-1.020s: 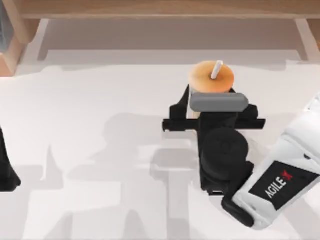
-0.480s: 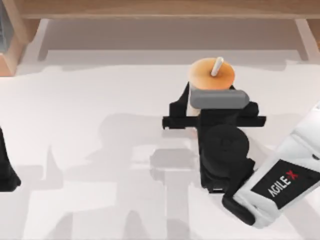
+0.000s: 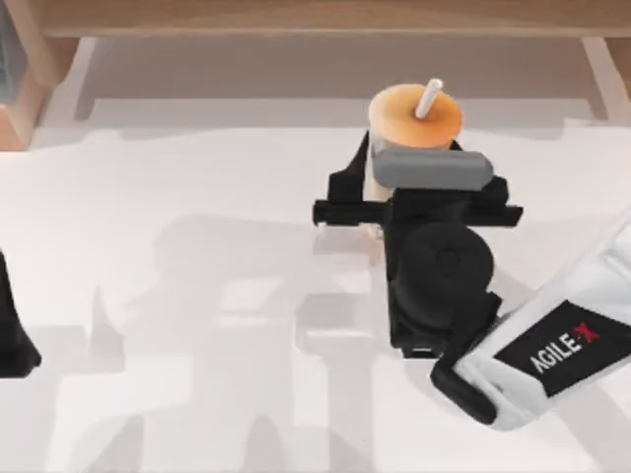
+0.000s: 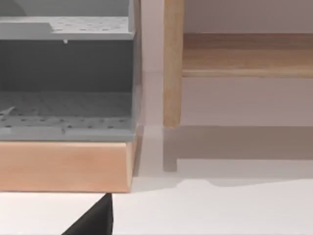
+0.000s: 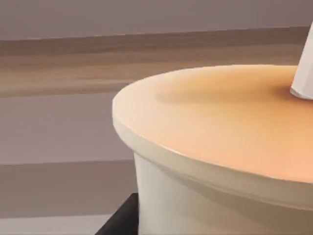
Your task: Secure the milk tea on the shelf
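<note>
Top view: overhead, facing straight down on the white table [image 3: 197, 197], with the long light-brown wooden shelf board [image 3: 325, 15] along its far edge.

Left wrist view: low, near table level, facing a grey perforated rack on a wooden base [image 4: 66, 161] and a shelf post [image 4: 172, 63]; shares the shelf with the other 2 views.

Right wrist view: very close to the orange-topped tapered cup [image 5: 220, 132], shelf board [image 5: 73, 63] behind.
</note>
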### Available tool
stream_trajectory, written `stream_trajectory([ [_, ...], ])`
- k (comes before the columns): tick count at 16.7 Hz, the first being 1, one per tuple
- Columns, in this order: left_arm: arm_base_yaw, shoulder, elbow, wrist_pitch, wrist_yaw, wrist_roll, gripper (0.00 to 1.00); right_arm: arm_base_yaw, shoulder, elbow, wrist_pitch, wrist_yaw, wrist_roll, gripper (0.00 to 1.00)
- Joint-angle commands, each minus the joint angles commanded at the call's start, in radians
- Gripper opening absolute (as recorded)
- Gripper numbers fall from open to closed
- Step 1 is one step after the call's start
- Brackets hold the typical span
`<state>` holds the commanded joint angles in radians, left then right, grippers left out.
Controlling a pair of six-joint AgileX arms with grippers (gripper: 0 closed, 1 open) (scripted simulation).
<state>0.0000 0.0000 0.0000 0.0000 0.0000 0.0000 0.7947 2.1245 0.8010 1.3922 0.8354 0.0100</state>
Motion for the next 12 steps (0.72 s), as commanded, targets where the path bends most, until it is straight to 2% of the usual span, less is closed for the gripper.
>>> stream_trajectory([
  [5, 0.000, 0.000, 0.000, 0.000, 0.000, 0.000, 1.00, -0.049, -0.058, 0.150, -0.120, -0.041, -0.003, 0.00],
  [12, 0.000, 0.000, 0.000, 0.000, 0.000, 0.000, 1.00, -0.150, -0.110, 0.419, -0.437, -0.134, -0.006, 0.00],
])
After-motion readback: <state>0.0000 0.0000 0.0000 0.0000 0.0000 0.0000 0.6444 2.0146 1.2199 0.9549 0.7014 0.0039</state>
